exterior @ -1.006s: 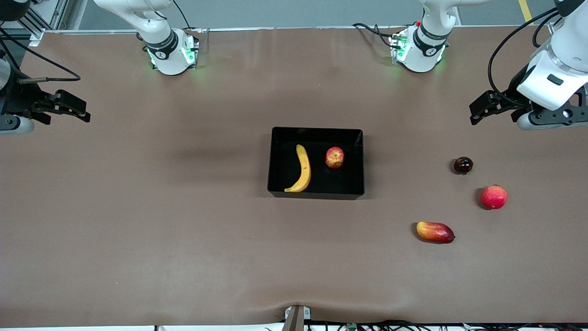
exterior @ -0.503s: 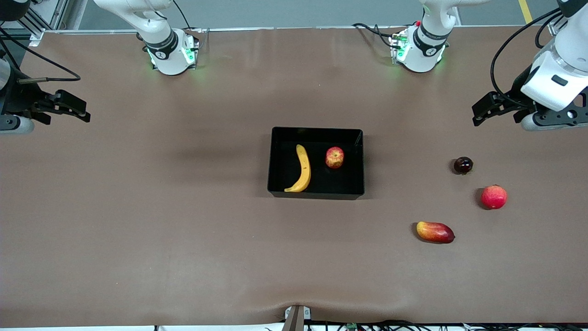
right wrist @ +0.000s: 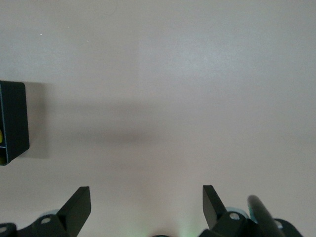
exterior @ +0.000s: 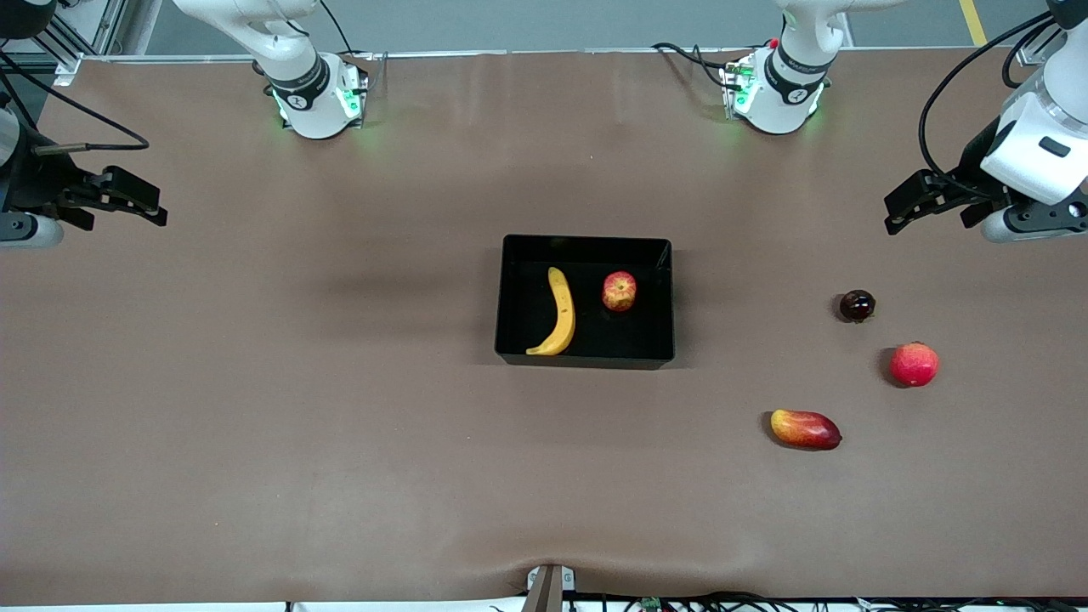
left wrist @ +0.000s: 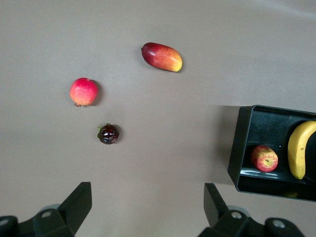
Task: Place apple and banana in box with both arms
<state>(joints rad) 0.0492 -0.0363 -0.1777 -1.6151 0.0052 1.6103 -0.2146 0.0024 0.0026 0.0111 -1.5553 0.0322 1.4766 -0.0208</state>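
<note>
We judge the task done: banana (exterior: pixel 557 314) and apple (exterior: pixel 619 291) both lie in the box (exterior: pixel 585 242), slightly apart. Left gripper (exterior: pixel 906 204) and right gripper (exterior: pixel 127 198) hang empty, jaws apart, over the table ends. Next: nothing but parking.

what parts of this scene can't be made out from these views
- Box: the right wrist view's edge cuts it off; only one end shows, so its contents are unseen there but for a sliver of the banana.
- Banana: the left wrist view's edge cuts off one end.
- Right tool: in the front view its wrist runs off the frame edge.
- Small dark fruit: too small in any view to tell its kind.
</note>
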